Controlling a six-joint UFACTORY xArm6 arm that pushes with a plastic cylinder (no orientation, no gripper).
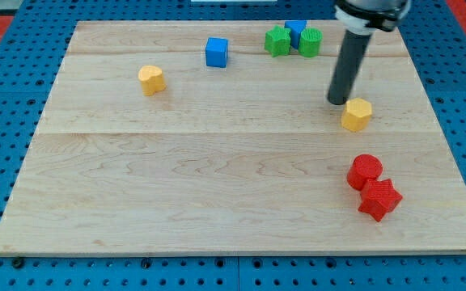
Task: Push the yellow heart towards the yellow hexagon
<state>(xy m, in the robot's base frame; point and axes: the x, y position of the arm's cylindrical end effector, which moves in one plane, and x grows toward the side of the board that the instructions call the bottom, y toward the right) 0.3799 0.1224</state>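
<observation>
The yellow heart [151, 79] lies at the view's upper left of the wooden board [217, 178]. The yellow hexagon [357, 114] lies at the view's right, far from the heart. My tip [337, 101] rests on the board just to the upper left of the yellow hexagon, close to or touching it. The dark rod rises from there to the view's top edge.
A blue cube [216, 52] lies at the top middle. A green block [277, 40], a blue block [295, 31] and another green block [310, 42] cluster at the top right. A red cylinder [366, 171] and a red star-like block [379, 199] sit at the lower right.
</observation>
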